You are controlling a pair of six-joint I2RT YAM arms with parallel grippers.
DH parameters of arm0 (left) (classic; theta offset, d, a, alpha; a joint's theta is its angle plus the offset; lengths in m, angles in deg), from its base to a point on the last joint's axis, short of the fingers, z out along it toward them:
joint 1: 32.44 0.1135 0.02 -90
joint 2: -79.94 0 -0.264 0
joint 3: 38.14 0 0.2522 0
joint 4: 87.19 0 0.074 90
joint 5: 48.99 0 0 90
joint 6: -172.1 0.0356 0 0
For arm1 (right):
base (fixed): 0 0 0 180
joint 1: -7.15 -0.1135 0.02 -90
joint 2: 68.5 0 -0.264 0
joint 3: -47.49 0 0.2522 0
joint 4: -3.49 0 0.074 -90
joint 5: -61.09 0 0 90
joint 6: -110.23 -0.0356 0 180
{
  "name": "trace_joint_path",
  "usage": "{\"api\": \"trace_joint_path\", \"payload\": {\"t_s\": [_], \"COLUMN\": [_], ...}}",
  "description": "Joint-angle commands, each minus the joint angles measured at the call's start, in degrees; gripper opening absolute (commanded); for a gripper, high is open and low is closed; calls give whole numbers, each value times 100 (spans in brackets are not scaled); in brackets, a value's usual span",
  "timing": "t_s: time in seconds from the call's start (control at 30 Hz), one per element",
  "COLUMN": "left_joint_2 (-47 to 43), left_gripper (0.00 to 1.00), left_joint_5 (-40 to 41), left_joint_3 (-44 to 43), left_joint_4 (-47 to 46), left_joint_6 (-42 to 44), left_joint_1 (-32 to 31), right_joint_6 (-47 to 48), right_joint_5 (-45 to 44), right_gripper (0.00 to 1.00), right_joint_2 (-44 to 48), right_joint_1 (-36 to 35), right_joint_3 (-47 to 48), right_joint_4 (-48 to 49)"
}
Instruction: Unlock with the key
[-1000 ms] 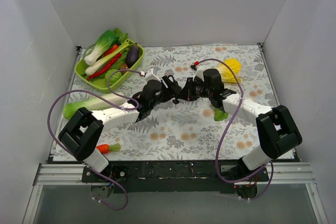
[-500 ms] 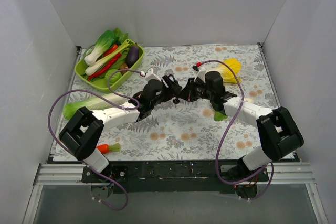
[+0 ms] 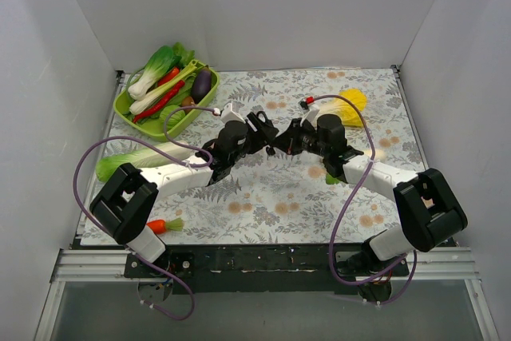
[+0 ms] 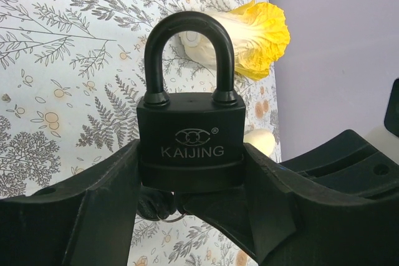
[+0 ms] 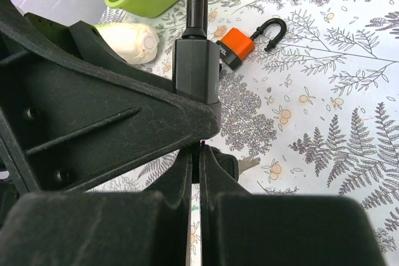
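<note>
My left gripper [image 4: 190, 166] is shut on a black KAIJING padlock [image 4: 190, 141], held upright by its body with the shackle closed. A black key head on a small ring [image 4: 156, 207] shows right under the lock's bottom. My right gripper [image 5: 200, 154] is shut, its fingertips pressed up against the underside of the padlock [image 5: 196, 70]; a black-headed key with a silver blade [image 5: 240, 165] sticks out beside the fingertips. In the top view the left gripper [image 3: 259, 129] and the right gripper [image 3: 286, 143] meet above the middle of the mat.
An orange padlock with open shackle [image 5: 240, 45] lies on the mat below. A green basket [image 3: 128, 111] of vegetables stands back left. A yellow cabbage [image 3: 351, 103], a pale cabbage [image 3: 136, 159], a carrot [image 3: 160, 225] and a green leaf [image 3: 334, 175] lie around. White walls close in three sides.
My right wrist has turned a little, with its forearm swinging out. The left arm and the padlock have stayed almost still. The grippers still meet.
</note>
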Motion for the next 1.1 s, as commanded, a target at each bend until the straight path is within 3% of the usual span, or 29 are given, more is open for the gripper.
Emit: {"api": "trace_joint_path", "payload": {"t_s": [0.0,0.5,1.07], "left_joint_2": [-245,-966,-1080], "left_gripper": [0,0,0], "left_joint_5": [-971,-1788,-2491], "left_joint_3": [123,783,915], "left_joint_4": [-32,-1746,-2643], "left_joint_6": [-31,1112,1253], "left_joint_1": [-345,-345,-345], "right_joint_6": [-63,-881,-1417], "right_joint_5": [-1090,0,317], "right_gripper": [1,1,1], "right_joint_2": [166,306,561], "right_joint_1": [203,449,598], "right_joint_3": [193,280,237], "right_joint_4": [1664,1787,2139]}}
